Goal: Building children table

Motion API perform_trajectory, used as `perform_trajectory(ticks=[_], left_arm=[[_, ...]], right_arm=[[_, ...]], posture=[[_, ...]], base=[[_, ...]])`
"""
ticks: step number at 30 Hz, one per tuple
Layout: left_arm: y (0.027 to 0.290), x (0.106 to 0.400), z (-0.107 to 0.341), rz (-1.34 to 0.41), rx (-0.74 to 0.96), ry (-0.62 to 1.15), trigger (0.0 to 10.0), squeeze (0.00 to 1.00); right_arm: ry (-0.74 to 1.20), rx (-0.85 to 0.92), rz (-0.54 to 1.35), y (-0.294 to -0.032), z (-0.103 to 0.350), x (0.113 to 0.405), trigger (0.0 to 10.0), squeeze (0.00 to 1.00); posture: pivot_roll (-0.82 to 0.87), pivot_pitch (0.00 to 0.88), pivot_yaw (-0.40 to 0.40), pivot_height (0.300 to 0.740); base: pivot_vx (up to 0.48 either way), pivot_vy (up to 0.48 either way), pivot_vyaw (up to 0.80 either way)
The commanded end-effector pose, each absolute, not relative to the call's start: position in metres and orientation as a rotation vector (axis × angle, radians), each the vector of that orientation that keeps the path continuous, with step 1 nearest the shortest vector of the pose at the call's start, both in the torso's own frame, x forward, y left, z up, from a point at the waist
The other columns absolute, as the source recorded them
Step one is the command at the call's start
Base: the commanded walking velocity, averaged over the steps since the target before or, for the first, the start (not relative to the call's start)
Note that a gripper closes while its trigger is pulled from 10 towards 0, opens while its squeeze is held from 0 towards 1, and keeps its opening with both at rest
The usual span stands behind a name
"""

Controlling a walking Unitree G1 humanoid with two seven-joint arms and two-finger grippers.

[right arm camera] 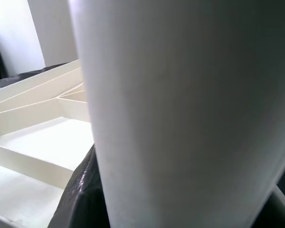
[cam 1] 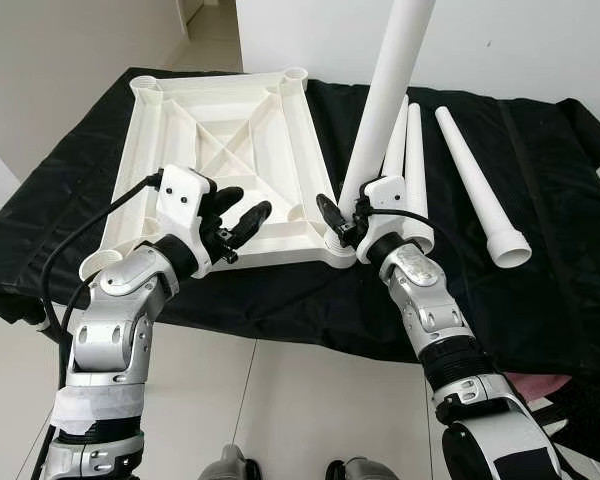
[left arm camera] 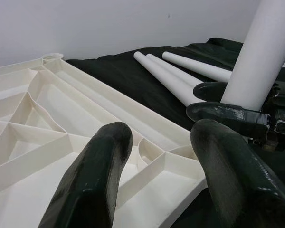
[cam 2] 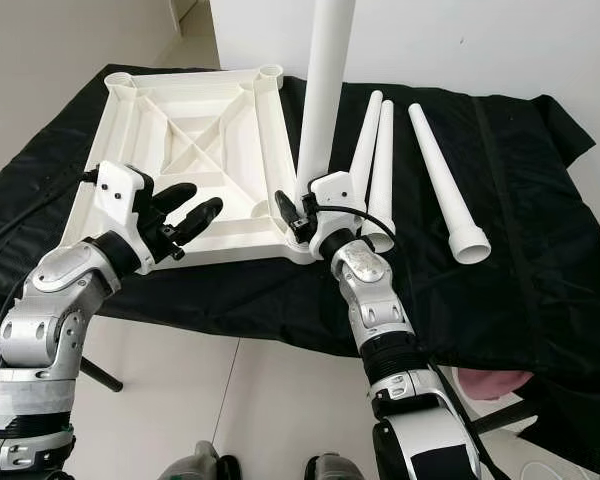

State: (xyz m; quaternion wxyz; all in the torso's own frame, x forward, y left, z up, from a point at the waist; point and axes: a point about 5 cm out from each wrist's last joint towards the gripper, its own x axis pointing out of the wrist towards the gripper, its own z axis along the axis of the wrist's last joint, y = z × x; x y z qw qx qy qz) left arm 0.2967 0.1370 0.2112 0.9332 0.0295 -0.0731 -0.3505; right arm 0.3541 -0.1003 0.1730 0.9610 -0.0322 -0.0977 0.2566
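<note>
A white plastic tabletop [cam 1: 220, 130] lies upside down on a black cloth, ribs up, with round leg sockets at its corners. My right gripper [cam 1: 345, 215] is shut on a white table leg [cam 1: 390, 90], which stands almost upright with its base at the near right corner socket [left arm camera: 149, 149]. In the right wrist view the leg [right arm camera: 180, 118] sits between the dark fingers. My left gripper [cam 1: 245, 203] is open and holds nothing, hovering over the tabletop's near edge, just left of that corner.
Two white legs [cam 1: 410, 160] lie side by side on the black cloth [cam 1: 540, 260] right of the tabletop, with a third leg [cam 1: 475, 180] farther right. The cloth's front edge hangs over pale floor tiles [cam 1: 280, 400]. A white wall stands behind.
</note>
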Motion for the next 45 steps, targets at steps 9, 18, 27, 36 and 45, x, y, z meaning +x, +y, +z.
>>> perform_trajectory(ticks=[9,18,27,36,45], left_arm=[[0.141,0.297,0.209,-0.593,0.046,-0.136,10.0,0.04],[0.141,0.297,0.209,-0.583,0.04,-0.136,10.0,0.04],[0.14,0.297,0.21,-0.576,0.03,-0.141,10.0,0.04],[0.14,0.296,0.21,-0.567,0.02,-0.146,10.0,0.04],[0.14,0.296,0.21,-0.562,0.018,-0.149,10.0,0.04]], right_arm=[[-0.09,-0.023,0.493,-0.101,0.15,0.352,10.0,0.0],[-0.122,0.011,0.31,-0.099,0.155,0.351,10.0,0.0],[-0.184,-0.012,0.178,-0.087,0.162,0.347,10.0,0.0],[-0.225,0.047,0.101,-0.077,0.163,0.341,10.0,0.0],[-0.291,0.186,-0.003,-0.087,0.174,0.337,10.0,0.0]], posture=[[-0.04,0.088,0.027,0.74],[-0.04,0.099,0.014,0.74],[-0.04,0.096,0.005,0.74],[-0.04,0.098,-0.004,0.74],[-0.04,0.096,-0.007,0.74]], base=[[0.0,0.0,0.0],[0.0,0.0,0.0],[0.0,0.0,0.0],[0.0,0.0,0.0],[0.0,0.0,0.0]])
